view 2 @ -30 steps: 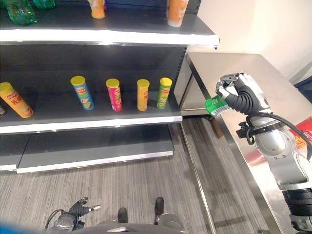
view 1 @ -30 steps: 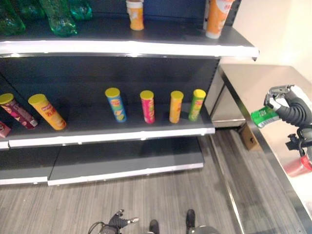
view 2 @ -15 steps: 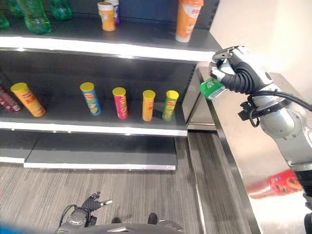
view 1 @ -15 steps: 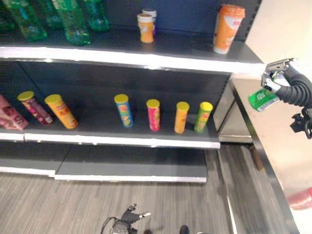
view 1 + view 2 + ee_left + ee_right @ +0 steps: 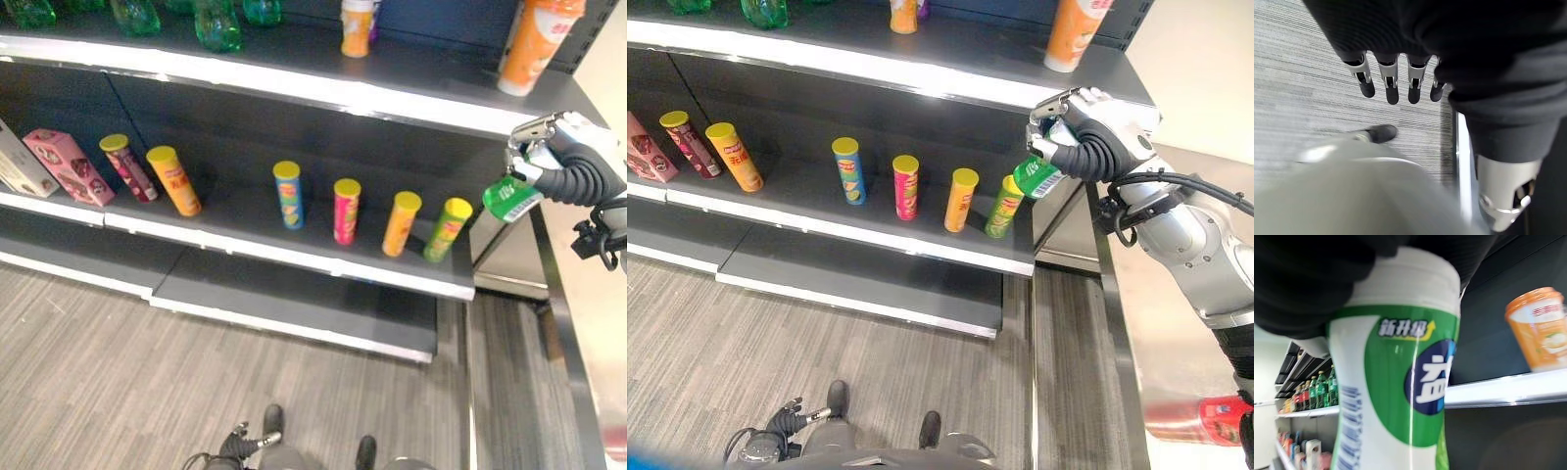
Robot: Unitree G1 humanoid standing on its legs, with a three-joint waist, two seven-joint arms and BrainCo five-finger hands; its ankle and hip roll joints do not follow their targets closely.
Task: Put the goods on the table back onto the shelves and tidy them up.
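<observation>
My right hand [image 5: 1095, 139] is shut on a green and white bottle [image 5: 1035, 177] with a white cap, seen close in the right wrist view [image 5: 1396, 382]. It hangs in the air at the right end of the dark shelves, just under the top shelf's edge [image 5: 294, 84] and above the green tube [image 5: 443, 228] on the middle shelf [image 5: 294, 258]. My left hand [image 5: 1391, 84] hangs low over the floor, fingers straight and holding nothing; it shows small at the bottom of the left eye view [image 5: 245, 446].
Blue [image 5: 288, 194], pink [image 5: 345, 210] and orange [image 5: 400, 222] tubes stand in a row on the middle shelf, with more tubes and boxes [image 5: 64, 164] further left. An orange cup [image 5: 534, 44] and green bottles [image 5: 217, 22] stand on top. A steel table [image 5: 1176, 333] at the right carries a red item [image 5: 1200, 419].
The camera has swung. My right hand has carried the bottle from over the table to the shelves' right end, close to the green tube. The left hand stays low.
</observation>
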